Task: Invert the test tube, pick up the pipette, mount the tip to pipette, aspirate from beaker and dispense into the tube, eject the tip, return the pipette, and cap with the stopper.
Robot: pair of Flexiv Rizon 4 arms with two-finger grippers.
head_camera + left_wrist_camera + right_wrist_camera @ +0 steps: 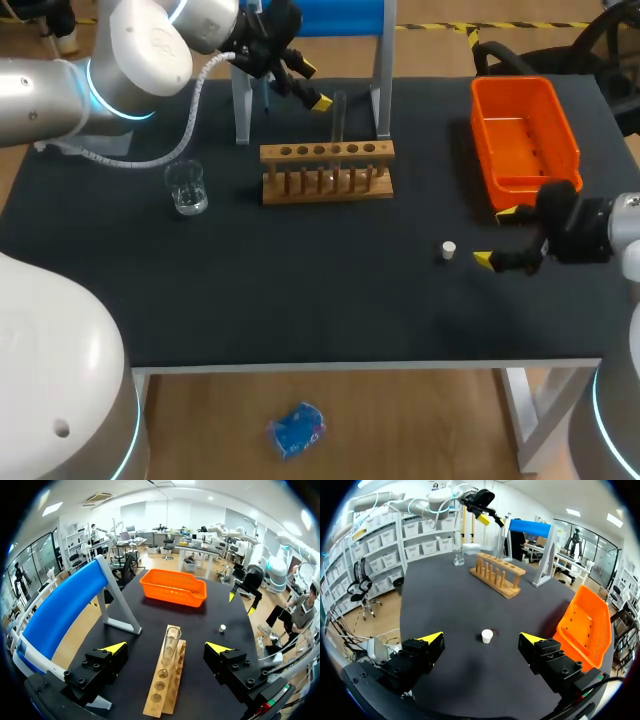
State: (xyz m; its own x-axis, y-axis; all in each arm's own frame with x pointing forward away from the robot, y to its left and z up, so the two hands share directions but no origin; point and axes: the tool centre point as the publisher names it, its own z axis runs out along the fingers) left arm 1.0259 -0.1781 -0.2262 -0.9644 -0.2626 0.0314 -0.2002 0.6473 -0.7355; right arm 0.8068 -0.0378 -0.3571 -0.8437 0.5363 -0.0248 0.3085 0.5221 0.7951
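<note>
1. Black desk [300, 300] carries a glass beaker [187, 188] at its left.
2. Left jaws hang wide open above the wooden rack [327, 170], holding nothing; the test tube [339, 115] stands upright in it.
3. White stopper [449, 250] sits just beside the right jaws, also wide and empty, near the orange basket [525, 140].
</note>
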